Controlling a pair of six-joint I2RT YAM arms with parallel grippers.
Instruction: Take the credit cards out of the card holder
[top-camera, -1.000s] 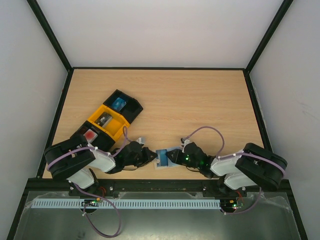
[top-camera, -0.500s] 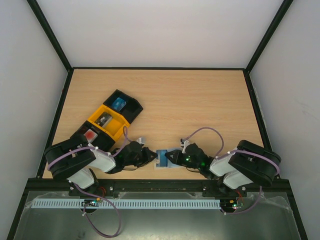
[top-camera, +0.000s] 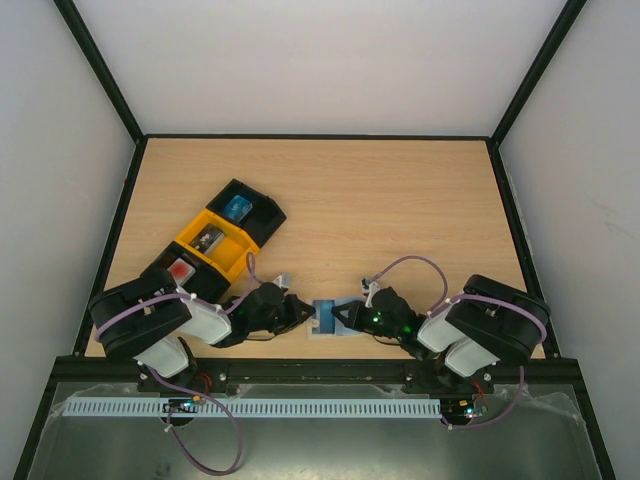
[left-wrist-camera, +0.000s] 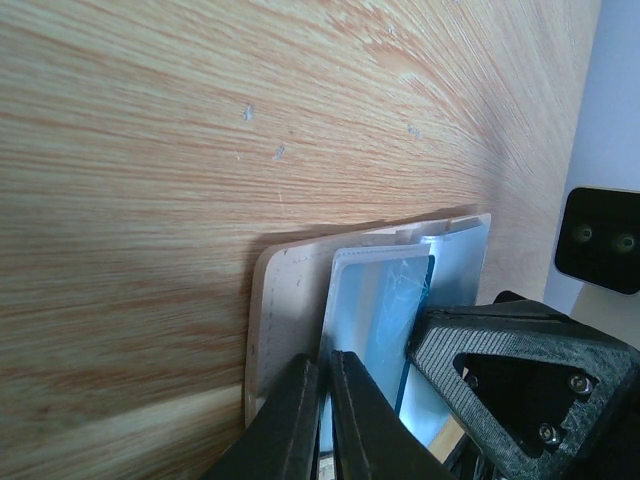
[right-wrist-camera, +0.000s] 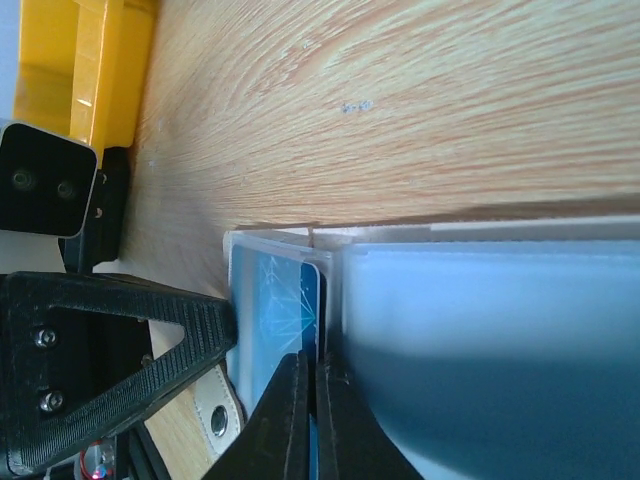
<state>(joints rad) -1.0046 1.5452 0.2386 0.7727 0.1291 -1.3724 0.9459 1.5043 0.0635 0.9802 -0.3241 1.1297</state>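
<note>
The card holder (top-camera: 326, 322), pale blue-grey with a beige flap, lies near the table's front edge between both grippers. My left gripper (top-camera: 302, 312) is at its left end. In the left wrist view the left gripper (left-wrist-camera: 326, 400) is shut on the edge of the holder's beige flap (left-wrist-camera: 290, 300) and clear pocket. My right gripper (top-camera: 342, 318) is at its right side. In the right wrist view the right gripper (right-wrist-camera: 312, 400) is shut on the edge of a blue card (right-wrist-camera: 275, 300) with white lines, sitting in the holder (right-wrist-camera: 480, 330). No red card shows in the holder.
A black-and-yellow compartment tray (top-camera: 225, 262) lies at the left. It holds a red item (top-camera: 180, 268), a bright blue item (top-camera: 237, 207) and a dark item between them. Black frame walls border the table.
The right arm's elbow has swung left, toward the middle. Both grippers and the card holder stay almost where they were.
</note>
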